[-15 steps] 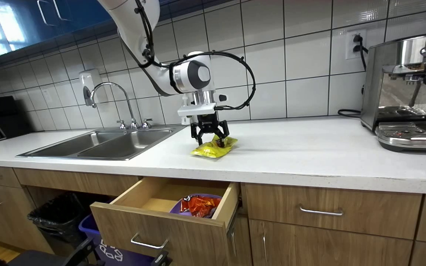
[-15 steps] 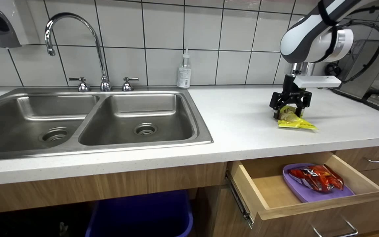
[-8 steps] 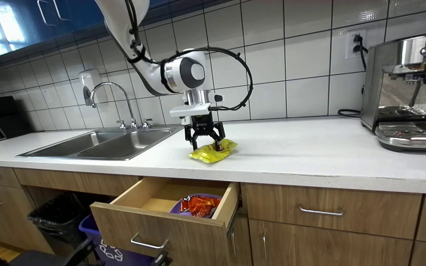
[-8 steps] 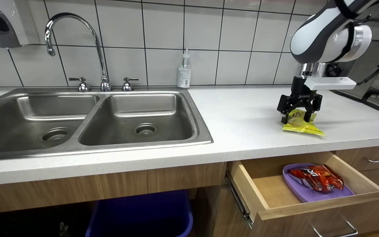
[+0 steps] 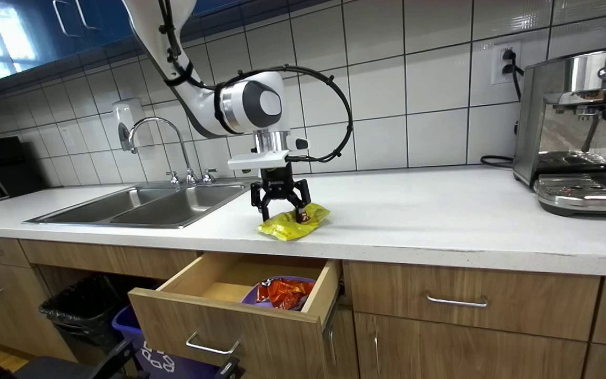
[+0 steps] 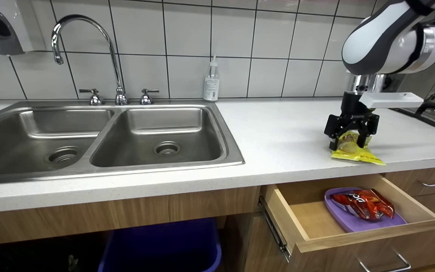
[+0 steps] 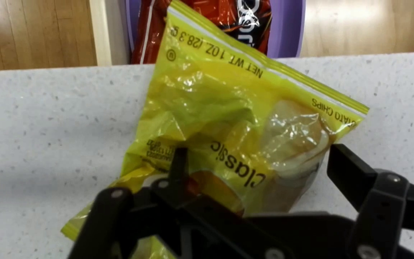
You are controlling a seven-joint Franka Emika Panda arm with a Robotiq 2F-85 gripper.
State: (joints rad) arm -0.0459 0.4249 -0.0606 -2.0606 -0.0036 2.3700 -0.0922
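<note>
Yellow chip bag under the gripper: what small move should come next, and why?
I'd probably keep the gripper open and slide the bag a little further toward the drawer. In the wrist view its fingers stand well apart, one over the yellow chip bag, the other at the bag's side, so the bag is being slid, not held. The bag is low, close to the front edge of the counter, with the open drawer below.
</note>
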